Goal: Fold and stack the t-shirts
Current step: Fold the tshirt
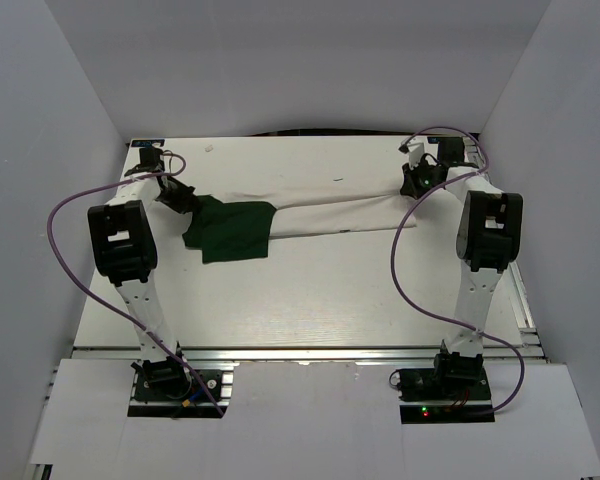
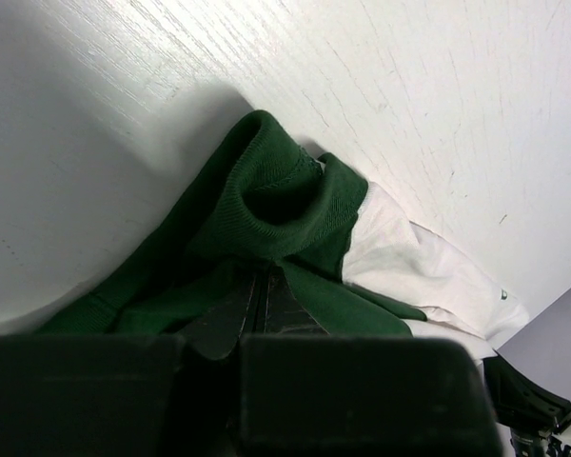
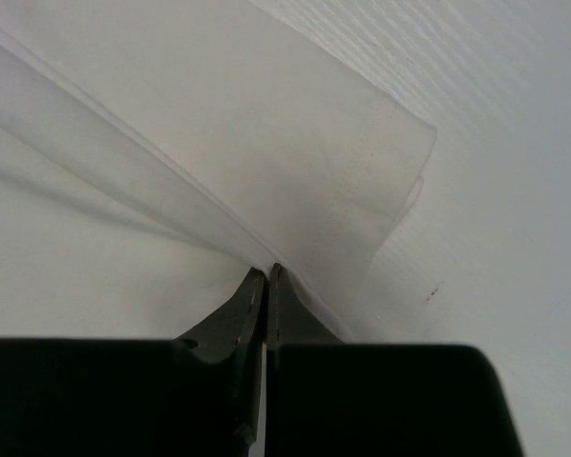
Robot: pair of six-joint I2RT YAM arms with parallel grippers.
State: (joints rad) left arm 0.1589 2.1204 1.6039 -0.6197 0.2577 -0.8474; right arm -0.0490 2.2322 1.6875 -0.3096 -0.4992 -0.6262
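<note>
T-shirt pulled long near the far edge of the desk.
Left tool clamped on its green end; right tool pinched tight on the white end.

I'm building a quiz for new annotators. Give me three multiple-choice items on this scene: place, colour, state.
1. Where is the dark green knit fabric? A at the left gripper; B far right; C near edge.
2. What colour is the thin stretched cloth in the right gripper? A white; B green; C blue.
3. The right gripper is: A wide open; B shut on the cloth; C hidden.
1A: green folds wrap its tips. 2A: white fabric runs into its tips. 3B: its jaws meet on cloth.
</note>
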